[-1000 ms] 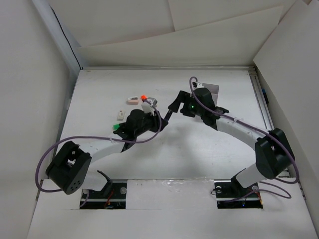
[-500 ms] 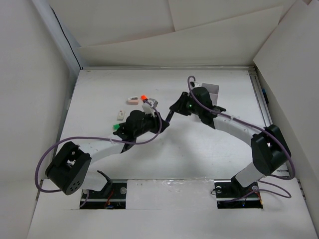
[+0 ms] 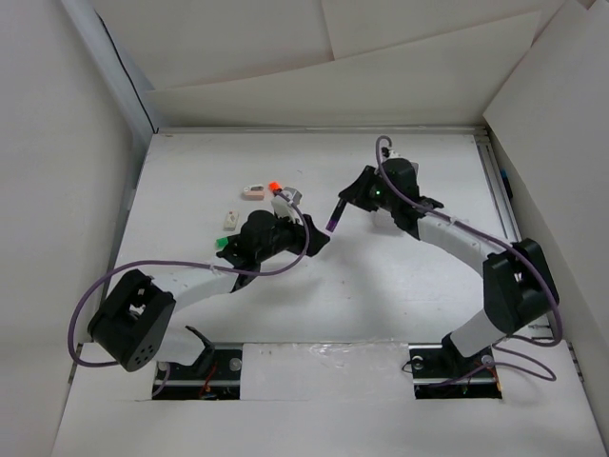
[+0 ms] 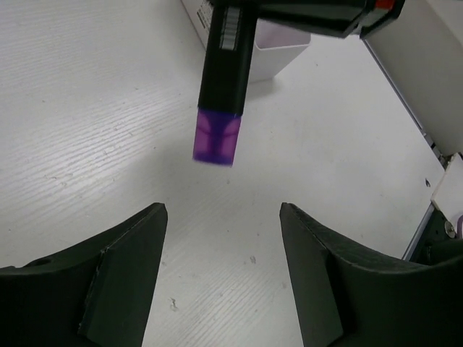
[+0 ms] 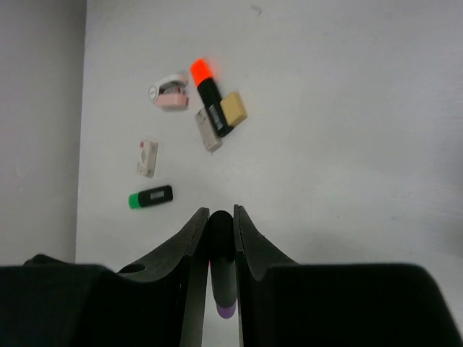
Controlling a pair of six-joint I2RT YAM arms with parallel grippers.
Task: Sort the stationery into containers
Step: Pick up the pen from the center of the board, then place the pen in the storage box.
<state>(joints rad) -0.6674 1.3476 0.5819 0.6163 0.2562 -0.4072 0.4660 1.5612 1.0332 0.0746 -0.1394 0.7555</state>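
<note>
A black marker with a purple end (image 4: 221, 87) hangs above the table, and my right gripper (image 5: 221, 214) is shut on its body (image 5: 222, 264). In the top view that marker (image 3: 335, 218) slants down from the right gripper (image 3: 343, 204). My left gripper (image 4: 223, 217) stands open just below and short of the purple end, with nothing between its fingers (image 4: 130, 253); it is at mid-table (image 3: 319, 240). The white container (image 4: 281, 56) stands behind the marker. More stationery lies at the left: an orange-ended marker (image 5: 208, 95), a green-ended marker (image 5: 150, 196), a beige eraser (image 5: 234, 108), a pink item (image 5: 171, 95).
A white block (image 5: 147, 157) lies alone left of the pile, and a grey-beige block (image 5: 208, 131) lies against the orange marker. White walls enclose the table, with a rail along the right edge (image 3: 502, 205). The left arm's forearm (image 3: 266, 238) sits just in front of the pile.
The purple marker passed from my left gripper to my right: the right jaws shut on it, the left jaws opened. The right gripper then drew back to the right with it.
</note>
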